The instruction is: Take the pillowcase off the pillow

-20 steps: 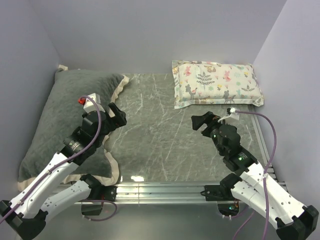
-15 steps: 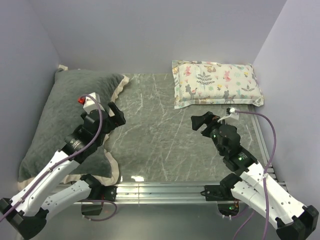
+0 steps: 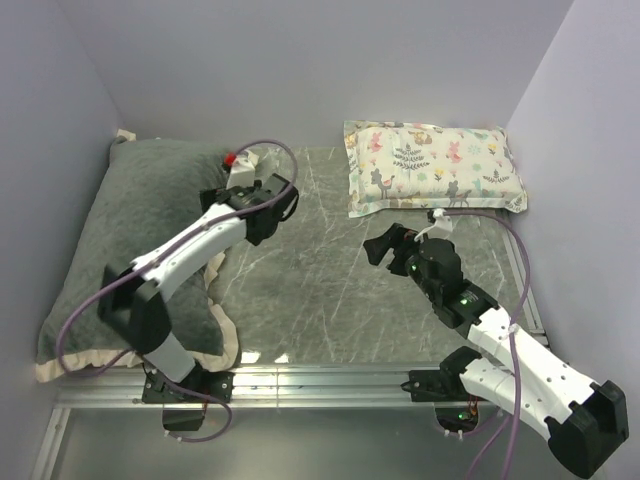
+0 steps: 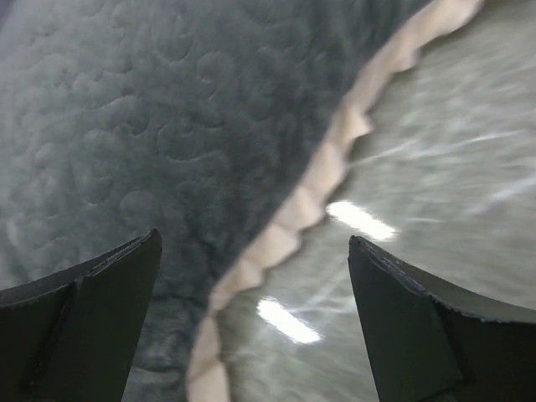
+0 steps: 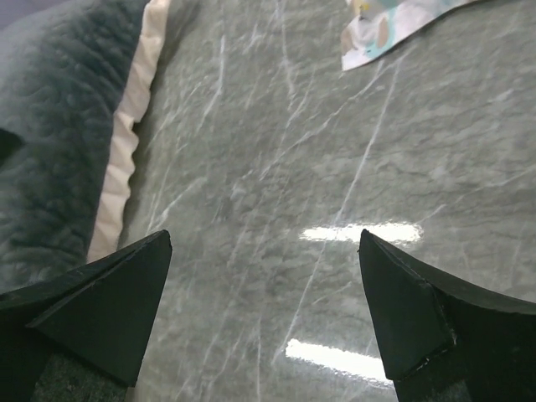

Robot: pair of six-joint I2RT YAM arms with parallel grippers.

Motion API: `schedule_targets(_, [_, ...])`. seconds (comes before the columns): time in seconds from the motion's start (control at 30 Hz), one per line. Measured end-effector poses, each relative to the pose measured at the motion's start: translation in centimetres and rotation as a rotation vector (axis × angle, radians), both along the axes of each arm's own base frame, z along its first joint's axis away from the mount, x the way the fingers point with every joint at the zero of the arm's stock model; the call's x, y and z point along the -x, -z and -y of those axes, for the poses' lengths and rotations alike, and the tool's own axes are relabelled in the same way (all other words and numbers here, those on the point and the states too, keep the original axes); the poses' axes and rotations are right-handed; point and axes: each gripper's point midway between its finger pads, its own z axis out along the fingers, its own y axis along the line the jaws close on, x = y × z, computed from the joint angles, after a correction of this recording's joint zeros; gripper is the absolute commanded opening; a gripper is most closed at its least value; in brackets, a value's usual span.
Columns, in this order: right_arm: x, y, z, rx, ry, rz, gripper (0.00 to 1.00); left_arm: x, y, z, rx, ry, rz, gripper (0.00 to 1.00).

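The pillowcase, dark grey plush with cream ruffled edging, lies along the left side of the table, puffed up. The plain white pillow does not show. My left gripper is open and empty, just off the pillowcase's far right edge. In the left wrist view the gripper hangs over the ruffled edging, with grey plush to the left. My right gripper is open and empty above the middle of the table. The right wrist view shows its gripper over bare marble, with the pillowcase at the left.
A small pastel animal-print pillow lies at the far right; its corner shows in the right wrist view. Lilac walls close in the left, back and right. A metal rail runs along the near edge of the marble table.
My left arm has turned at the wrist, its gripper still by the pillowcase's far right edge. My right gripper has shifted slightly left.
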Motion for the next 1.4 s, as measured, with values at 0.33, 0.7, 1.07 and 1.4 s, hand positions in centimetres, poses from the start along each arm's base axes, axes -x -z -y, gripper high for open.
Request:
schedule_targets(0.33, [0.4,-1.0,-1.4,-0.041,-0.077,0.020,1.00,-1.2,6.8,-8.4,-0.320,-0.243,-0.280,0.99])
schedule_targets(0.7, [0.1,-0.9,-3.0,-0.066,-0.140,0.022,1.00,-1.9,10.3,-11.2,-0.285,-0.194,-0.430,0.00])
schedule_targets(1.07, [-0.2,-0.3,-4.6,-0.085,-0.203,0.012,0.98,-3.0,3.7,-4.4,-0.141,0.050,-0.381,0.01])
schedule_targets(1.4, [-2.2,-3.2,-6.6,-0.088,-0.233,0.055,0.99,-0.9,-8.3,12.7,0.126,0.508,-0.126,0.00])
